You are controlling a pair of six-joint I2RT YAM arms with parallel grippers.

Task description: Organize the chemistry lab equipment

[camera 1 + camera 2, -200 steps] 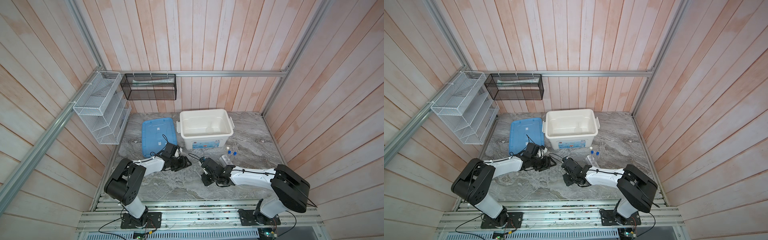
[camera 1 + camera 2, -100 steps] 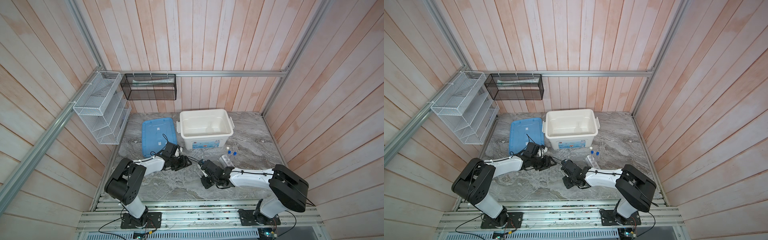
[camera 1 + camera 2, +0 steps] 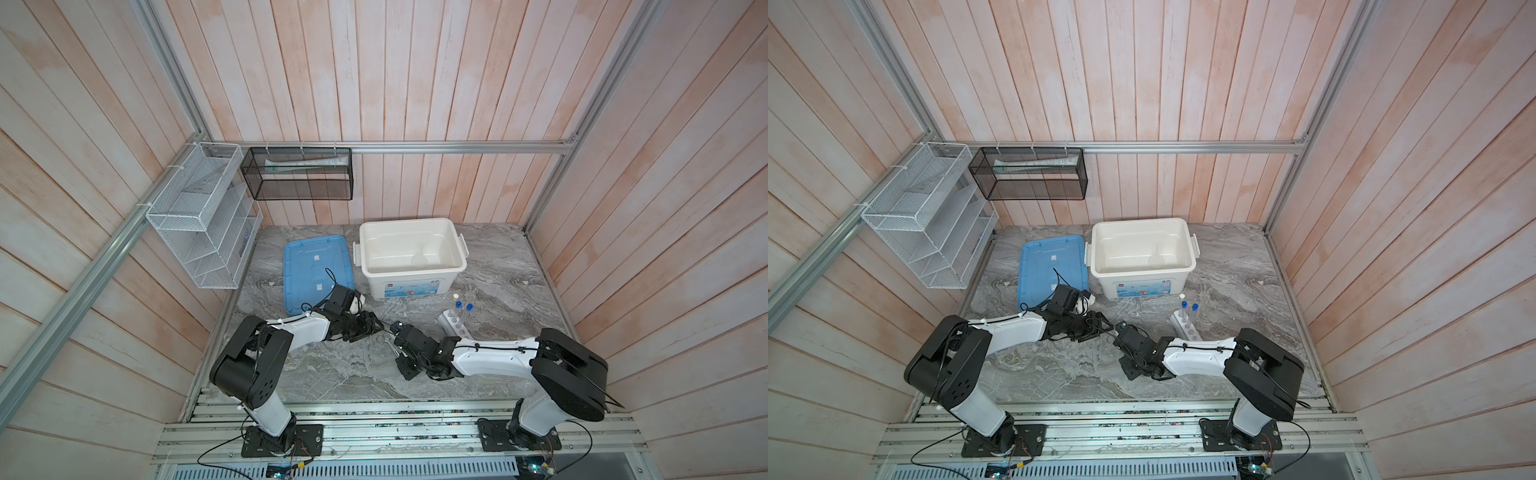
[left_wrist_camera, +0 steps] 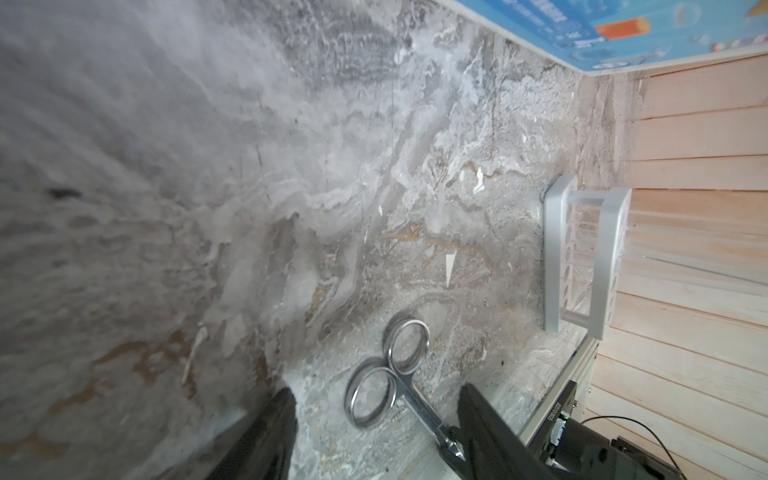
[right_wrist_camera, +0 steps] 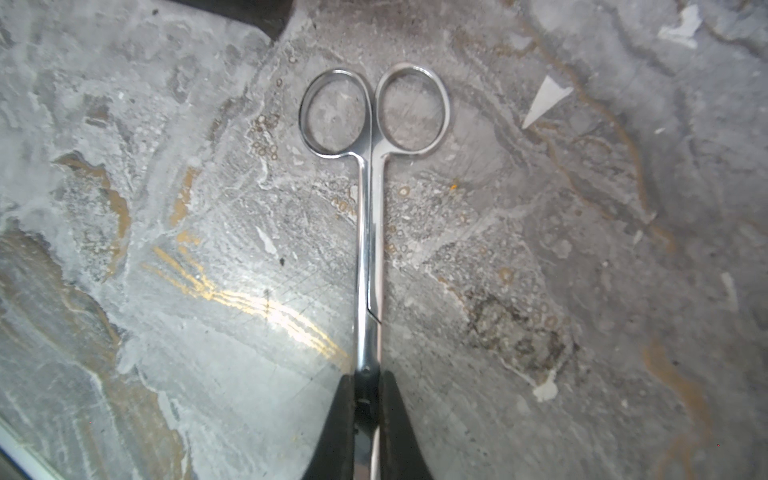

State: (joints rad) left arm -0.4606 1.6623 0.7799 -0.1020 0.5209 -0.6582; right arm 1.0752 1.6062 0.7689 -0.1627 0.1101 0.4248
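I am pinching the scissors at the blades with my right gripper closed tight; they are probably lying flat on the table. I am aiming for a slow, level lift. My left gripper is hovering open, empty, by the rings.

The left arm and the right arm are built alike: smooth white tubular links between bulky black joint housings, and the left shoulder housing has small holes on its round side. A thin black cable runs along each white link. At the near edge each arm is mounted on a black base plate with loose black wires trailing beside it. The fingers of the right gripper are matte black and tapered.
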